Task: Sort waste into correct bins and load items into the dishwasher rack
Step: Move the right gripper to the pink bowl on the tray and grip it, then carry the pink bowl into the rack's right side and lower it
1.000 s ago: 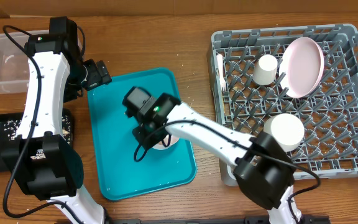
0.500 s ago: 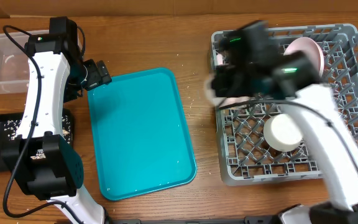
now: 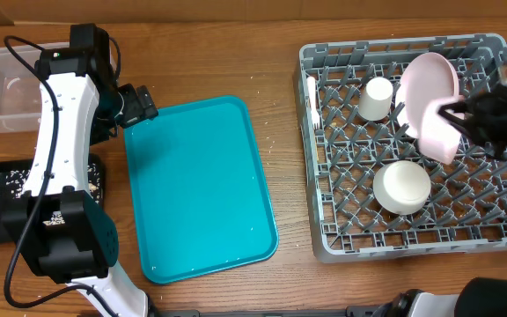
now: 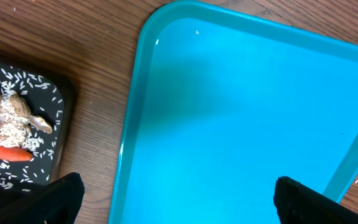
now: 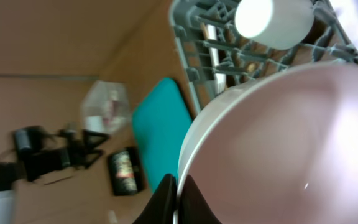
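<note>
- overhead view: the right claw [image 3: 454,116] is clamped on the rim of a small pale bowl [image 3: 440,141]. it holds the bowl tilted on edge over the dishwasher rack [image 3: 394,251], against the leaning pink plate [image 3: 428,75], probably to slot it between pegs.
- a second bowl [image 3: 402,187], seemingly upturned to drain, and a white cup [image 3: 378,99] sit among the pegs.
- the left claw [image 3: 137,104], fingers wide apart and holding nothing, hangs over a corner of the teal tray [image 3: 201,189].
- left wrist view: a carrot [image 4: 5,152], peanuts and rice lie mixed in the black tray [image 4: 64,106].

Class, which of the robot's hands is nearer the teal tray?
Left. The left hand hovers at a corner of the teal tray; the right hand is away over the dishwasher rack.
</note>
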`<act>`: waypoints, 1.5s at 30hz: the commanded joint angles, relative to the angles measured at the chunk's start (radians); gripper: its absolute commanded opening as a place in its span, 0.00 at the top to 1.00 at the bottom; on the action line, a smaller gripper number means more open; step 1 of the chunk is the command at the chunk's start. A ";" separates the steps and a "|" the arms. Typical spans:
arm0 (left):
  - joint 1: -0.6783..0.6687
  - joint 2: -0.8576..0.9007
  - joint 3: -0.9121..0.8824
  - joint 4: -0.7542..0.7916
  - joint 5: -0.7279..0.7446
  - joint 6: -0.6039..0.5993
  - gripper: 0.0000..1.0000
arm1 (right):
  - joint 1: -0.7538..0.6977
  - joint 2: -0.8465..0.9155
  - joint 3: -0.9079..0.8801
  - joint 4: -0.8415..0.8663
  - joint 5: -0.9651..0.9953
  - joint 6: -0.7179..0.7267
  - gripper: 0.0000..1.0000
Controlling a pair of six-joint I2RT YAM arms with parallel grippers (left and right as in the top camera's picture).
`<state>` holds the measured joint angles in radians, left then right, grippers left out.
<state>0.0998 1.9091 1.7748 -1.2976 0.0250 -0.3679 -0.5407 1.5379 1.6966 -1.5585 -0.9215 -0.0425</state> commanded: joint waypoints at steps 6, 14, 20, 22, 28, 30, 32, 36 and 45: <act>-0.003 -0.019 0.019 0.000 -0.006 -0.014 0.00 | -0.360 -0.036 -0.270 -0.002 -0.445 -0.443 0.96; -0.003 -0.019 0.019 0.000 -0.006 -0.014 0.00 | -0.461 -0.012 -0.511 0.294 -0.599 -0.428 0.95; -0.003 -0.019 0.019 0.000 -0.006 -0.014 0.00 | -0.425 0.043 -0.523 0.418 -0.598 -0.426 0.95; -0.003 -0.019 0.019 0.000 -0.006 -0.014 0.00 | -0.404 0.056 -0.524 0.465 -0.599 -0.426 0.94; -0.003 -0.019 0.019 0.000 -0.006 -0.014 0.00 | -0.327 0.090 -0.524 0.658 -0.594 -0.345 0.93; -0.003 -0.019 0.019 0.000 -0.006 -0.014 0.00 | -0.308 0.101 -0.524 0.731 -0.571 -0.286 0.93; -0.003 -0.019 0.019 0.000 -0.006 -0.014 0.00 | -0.293 0.108 -0.524 0.790 -0.539 -0.224 0.93; -0.003 -0.019 0.019 0.000 -0.006 -0.014 0.00 | -0.261 0.112 -0.524 0.849 -0.519 -0.185 0.93; -0.003 -0.019 0.019 0.000 -0.006 -0.014 0.00 | -0.250 0.112 -0.524 0.878 -0.409 -0.098 0.93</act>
<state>0.0998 1.9091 1.7748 -1.2976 0.0250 -0.3679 -0.7918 1.6482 1.1709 -0.6945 -1.3994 -0.2188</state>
